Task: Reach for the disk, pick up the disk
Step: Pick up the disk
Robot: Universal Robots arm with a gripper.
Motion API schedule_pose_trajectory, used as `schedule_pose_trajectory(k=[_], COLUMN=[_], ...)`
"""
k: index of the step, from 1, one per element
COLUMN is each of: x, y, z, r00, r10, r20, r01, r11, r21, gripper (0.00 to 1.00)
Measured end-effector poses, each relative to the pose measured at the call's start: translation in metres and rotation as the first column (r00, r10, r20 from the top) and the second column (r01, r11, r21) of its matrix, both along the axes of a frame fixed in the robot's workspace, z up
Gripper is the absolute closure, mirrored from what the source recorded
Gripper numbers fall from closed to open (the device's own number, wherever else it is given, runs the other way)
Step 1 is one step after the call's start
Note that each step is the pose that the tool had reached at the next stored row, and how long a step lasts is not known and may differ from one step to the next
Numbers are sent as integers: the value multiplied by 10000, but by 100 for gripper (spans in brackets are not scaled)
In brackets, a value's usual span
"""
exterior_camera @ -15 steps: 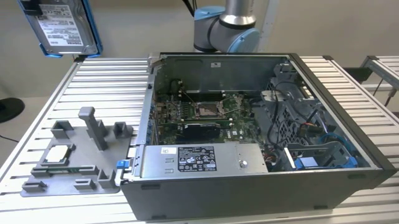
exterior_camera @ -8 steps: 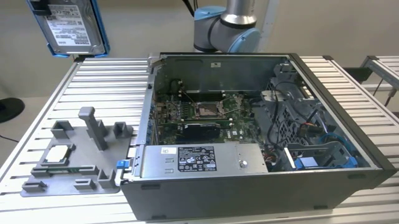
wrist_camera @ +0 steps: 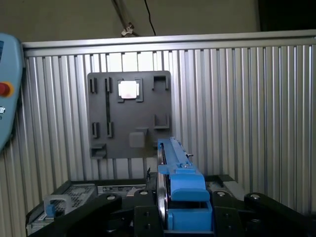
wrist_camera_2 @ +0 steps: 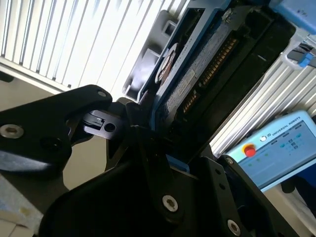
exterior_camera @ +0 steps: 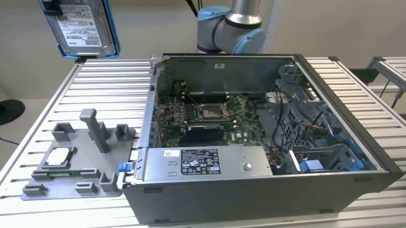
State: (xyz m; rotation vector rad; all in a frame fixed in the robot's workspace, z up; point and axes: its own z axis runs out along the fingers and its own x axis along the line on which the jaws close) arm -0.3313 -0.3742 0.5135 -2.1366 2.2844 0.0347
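The open case [exterior_camera: 254, 204] is sitting across the exterior view's middle and right; the grey fixture [exterior_camera: 70, 161] is lying lower left; the disk [exterior_camera: 82, 26] is hanging in the air, upper left; the gripper [wrist_camera: 180, 217] is clamping it, fingers closed on its sides; reach and pick-up are looking done.

A ribbed aluminium surface [exterior_camera: 101, 80] (pale, evenly lit) stands before a plain beige wall [exterior_camera: 152, 28]; a second slatted surface [exterior_camera: 390, 71] sits at the exterior view's right.
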Motion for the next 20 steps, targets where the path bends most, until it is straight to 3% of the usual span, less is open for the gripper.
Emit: schedule_pose_trajectory(k=[20], x=[487], y=[0], z=[-1], r00=[10000], r10=[3], r20=[-1], r01=[-3], r11=[10000], r21=[-1], gripper=[100])
